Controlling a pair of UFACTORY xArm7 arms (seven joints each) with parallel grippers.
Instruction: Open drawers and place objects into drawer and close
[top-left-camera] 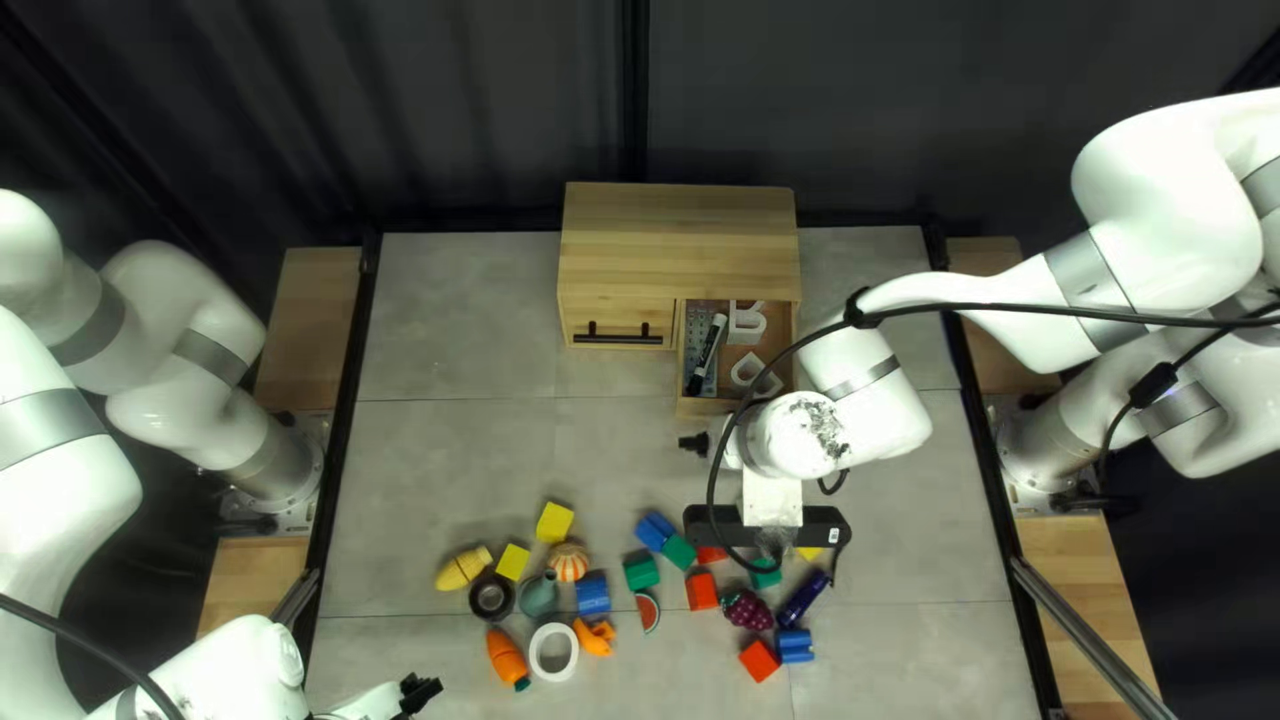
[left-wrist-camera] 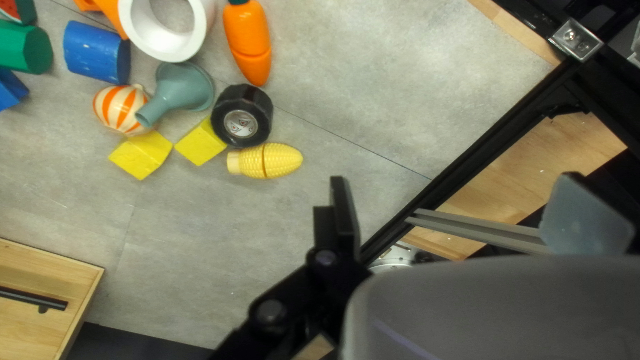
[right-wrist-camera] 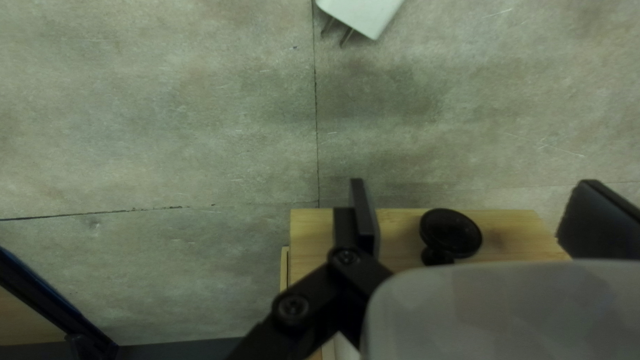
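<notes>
The wooden cabinet [top-left-camera: 678,240] has its right drawer [top-left-camera: 798,350] pulled out, holding a black-and-white marker [top-left-camera: 707,350], a grey perforated piece and white shapes [top-left-camera: 746,323]. My right gripper [top-left-camera: 707,444] is just in front of it, mostly hidden under its wrist. In the right wrist view my right gripper [right-wrist-camera: 467,213] is open, a round black knob [right-wrist-camera: 451,233] on the wooden front [right-wrist-camera: 400,230] showing between its fingers. My left gripper [top-left-camera: 419,692], low at the left, is open with nothing held; in its wrist view, left gripper [left-wrist-camera: 463,217] has toy corn [left-wrist-camera: 267,161] ahead.
Toys lie across the front table, including a carrot [top-left-camera: 507,658], white ring [top-left-camera: 554,650], black wheel [top-left-camera: 491,596], funnel [top-left-camera: 539,596], blocks [top-left-camera: 702,591] and eggplant [top-left-camera: 802,599]. A white plug [right-wrist-camera: 363,15] lies ahead of my right gripper. The cabinet's bar-handled left drawer [top-left-camera: 614,324] is closed.
</notes>
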